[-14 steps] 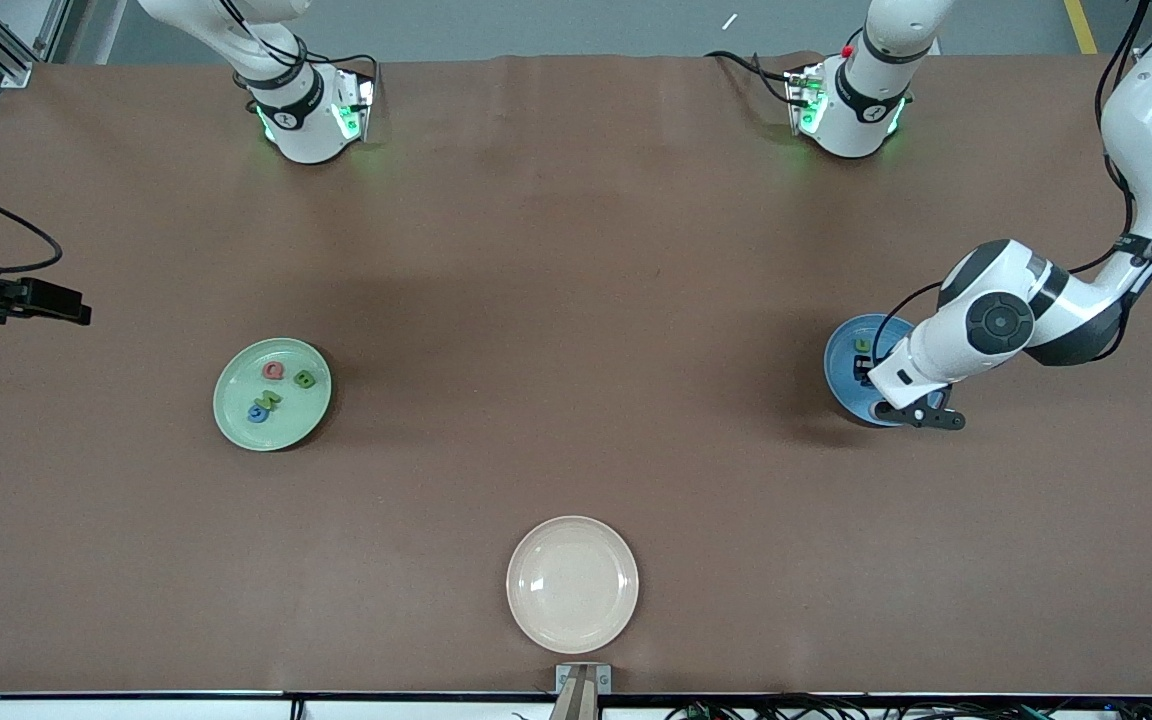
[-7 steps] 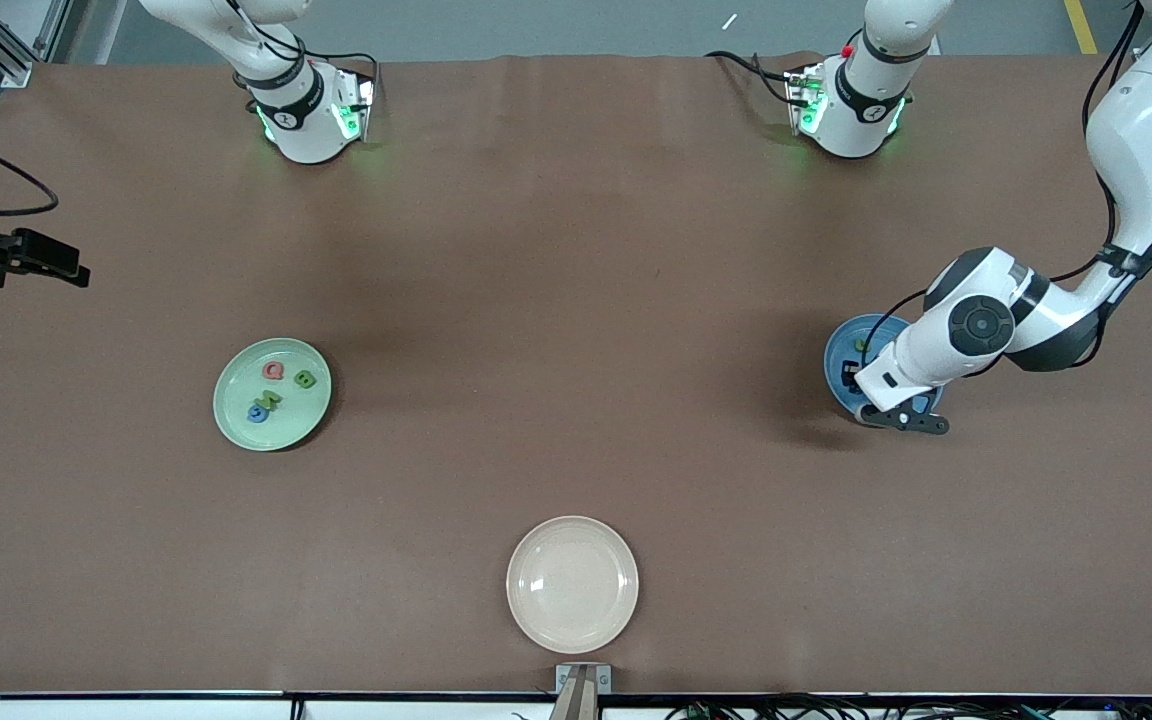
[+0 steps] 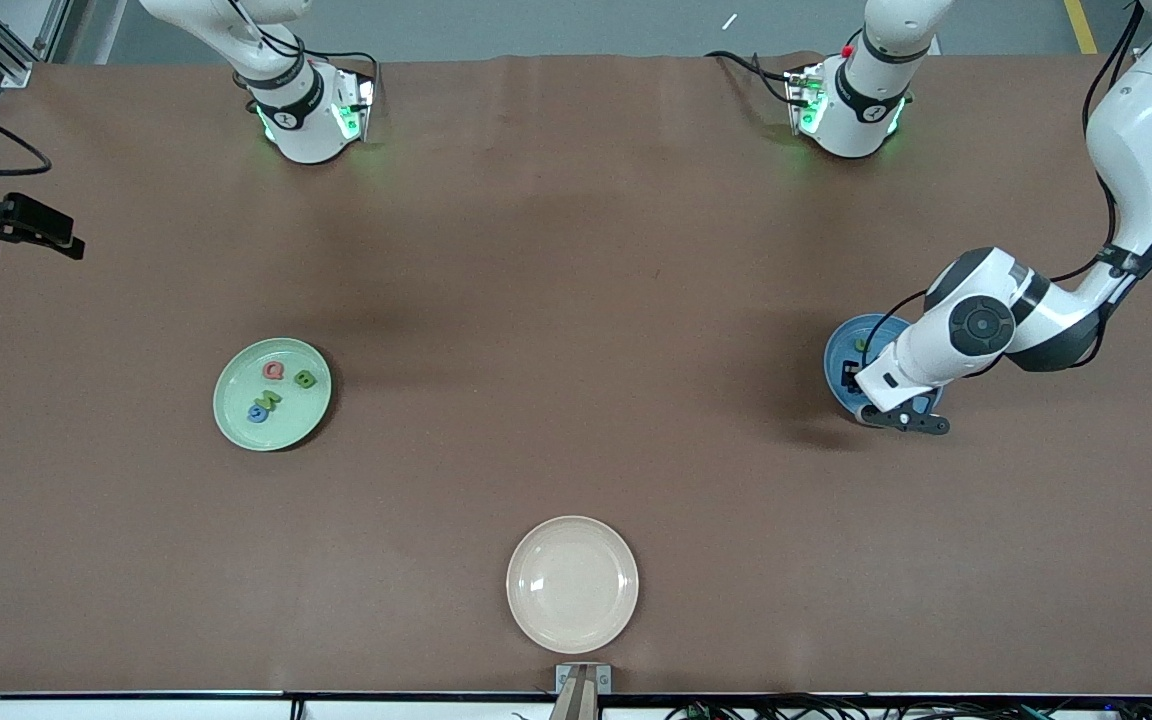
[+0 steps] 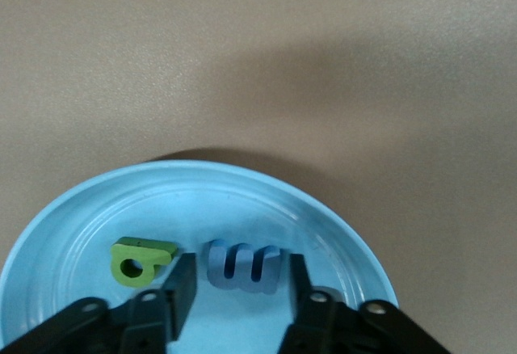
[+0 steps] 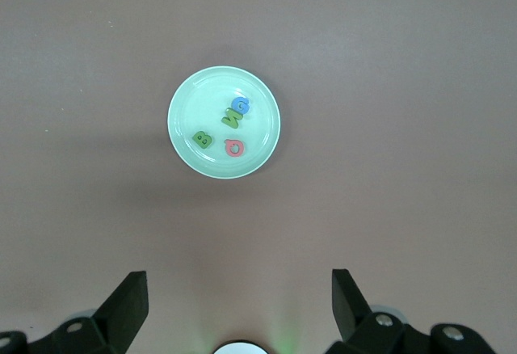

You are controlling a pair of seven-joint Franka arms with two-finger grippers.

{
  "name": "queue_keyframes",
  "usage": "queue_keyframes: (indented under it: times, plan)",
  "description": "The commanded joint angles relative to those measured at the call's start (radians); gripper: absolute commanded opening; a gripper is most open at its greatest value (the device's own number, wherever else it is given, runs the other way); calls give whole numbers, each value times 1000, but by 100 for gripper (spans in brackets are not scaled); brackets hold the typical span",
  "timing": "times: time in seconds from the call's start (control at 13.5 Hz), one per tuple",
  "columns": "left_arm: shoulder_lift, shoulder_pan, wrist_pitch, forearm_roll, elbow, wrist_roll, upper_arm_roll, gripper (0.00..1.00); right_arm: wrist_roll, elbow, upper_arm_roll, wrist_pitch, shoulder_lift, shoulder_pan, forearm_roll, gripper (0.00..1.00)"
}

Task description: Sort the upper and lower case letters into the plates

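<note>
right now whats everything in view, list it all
green plate: 1, pale green, toward the right arm's end of the table
upper case letters: 4 in the green plate: red Q, green B, green N, blue G
blue plate: 1, toward the left arm's end, partly under the left arm
lower case letters: 2 seen in the blue plate: green q, blue m
cream plate: 1, nearest the front camera, nothing in it
left gripper: over the blue plate, jaws apart astride the m
right gripper: open, high above the table
</note>
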Motion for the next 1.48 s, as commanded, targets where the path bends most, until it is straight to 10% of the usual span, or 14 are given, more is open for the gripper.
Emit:
queue_keyframes:
  times: [0.0, 0.96, 1.26, 1.41]
  plan:
    - [-18, 0, 0, 4, 8, 2, -4, 98, 12, -60, 23, 13, -55, -25, -3, 100]
    - [-31, 37, -70, -35, 37, 11, -63, 99, 11, -61, 23, 9, -101, -22, -1, 100]
    - [-151, -23, -71, -318, 65, 153, -44, 99, -3, -61, 17, 0, -110, -27, -3, 100]
    - [-264, -160, -76, -488, 80, 267, 108, 99, -4, -63, 16, -2, -110, -27, -3, 100]
